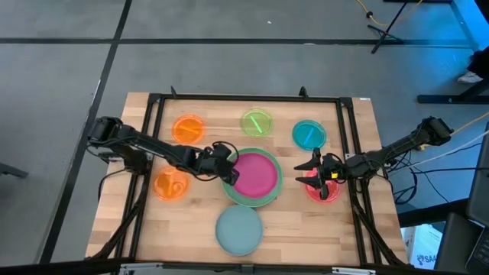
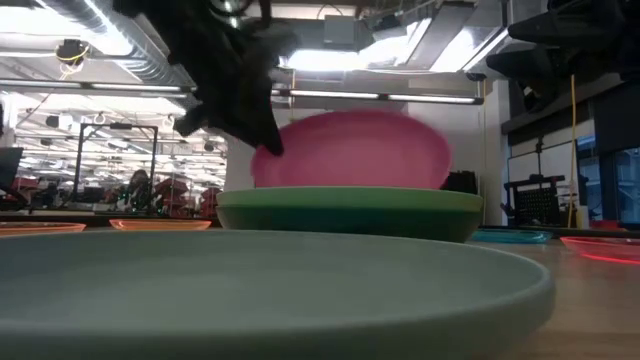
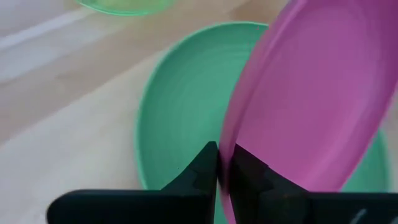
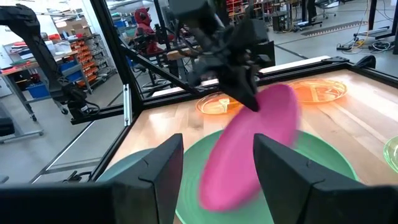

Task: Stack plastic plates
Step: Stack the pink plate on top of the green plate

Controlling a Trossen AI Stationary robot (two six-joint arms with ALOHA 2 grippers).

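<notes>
My left gripper (image 1: 224,166) is shut on the magenta plate (image 1: 257,174), which sits tilted over the large green plate (image 1: 276,191) at the table's middle. The low view shows the magenta plate (image 2: 350,150) rising behind the green rim (image 2: 350,212). My right gripper (image 1: 316,173) is open and hovers over the small red-pink plate (image 1: 324,191) near the right edge, touching nothing. Flat on the wood lie two orange plates (image 1: 188,128) (image 1: 170,185), a lime plate (image 1: 257,122), a teal plate (image 1: 309,134) and a pale blue-grey plate (image 1: 238,229). My left gripper pinches the magenta plate's rim (image 3: 227,155) on its left side between the two fingers (image 3: 198,174), one on each face. It comes from the table's left, slanting down. The plate tilts, held rim high and opposite edge (image 4: 211,196) low over the green plate; the green rim hides whether they touch.
A black frame rail (image 1: 244,98) runs around the work area. The blue-grey plate fills the near foreground of the low view (image 2: 260,285). Bare wood (image 1: 321,229) shows near the front right corner. Shelving and equipment stand in the room beyond.
</notes>
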